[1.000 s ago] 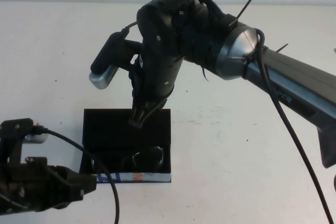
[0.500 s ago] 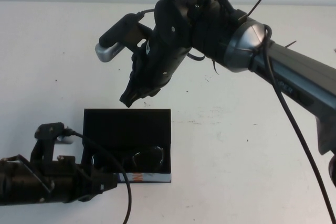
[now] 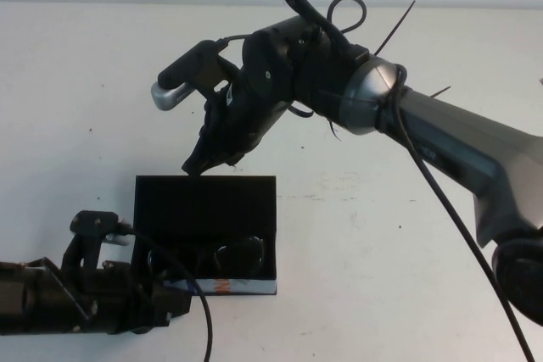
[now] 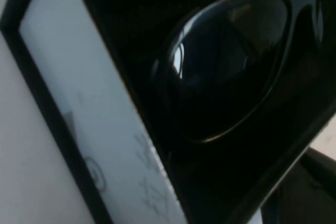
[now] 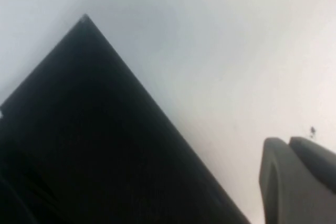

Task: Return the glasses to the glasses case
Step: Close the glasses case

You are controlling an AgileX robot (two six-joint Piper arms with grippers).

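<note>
On the near left of the tabletop [image 3: 407,243], the glasses case [image 3: 204,201] lies open with the glasses [image 3: 208,258] inside, long axis left to right along its patterned near edge. The left pincer [image 3: 165,303] sits just beside the case's near-left corner, nearer; it is shut, holding nothing. The right pincer [image 3: 197,163] hovers over the case's far edge, fingers together, holding nothing.

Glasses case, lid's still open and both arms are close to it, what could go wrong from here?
The left gripper sits low against the front corner of the glasses case; a push there could slide the case or tip it instead of closing it. The glasses lie just inside that front edge, so a finger reaching in might catch a lens. The right gripper hangs over the upright lid's back edge and could knock it on the way down.
</note>
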